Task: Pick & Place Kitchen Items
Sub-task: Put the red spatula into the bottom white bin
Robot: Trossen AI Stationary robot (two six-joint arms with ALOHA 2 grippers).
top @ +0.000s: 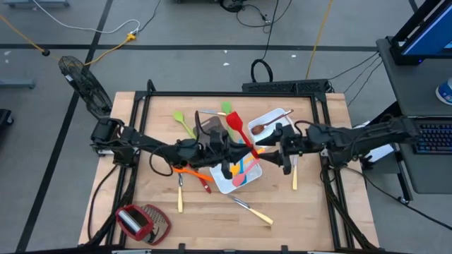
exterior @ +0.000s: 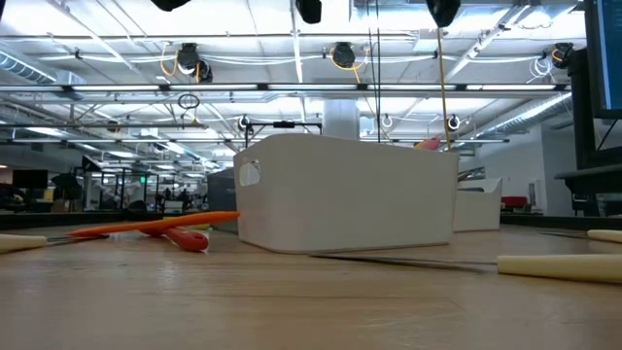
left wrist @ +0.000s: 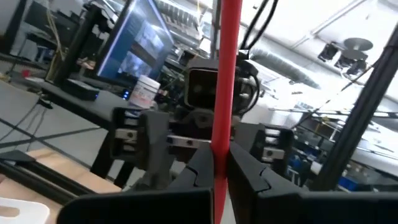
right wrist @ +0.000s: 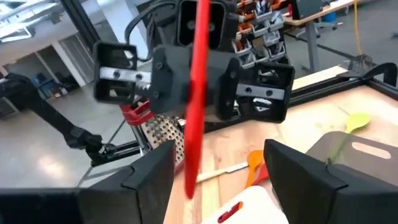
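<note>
We find a mid-air handover of the red spatula above the white tray: L gripper clenched on its handle, R gripper part open beside it, so next R must close on it and take it over.

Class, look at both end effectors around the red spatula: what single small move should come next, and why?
Probably the right end effector closes to take over the hold: its fingers stand open beside the red spatula, while the left end effector is clamped on it.
</note>
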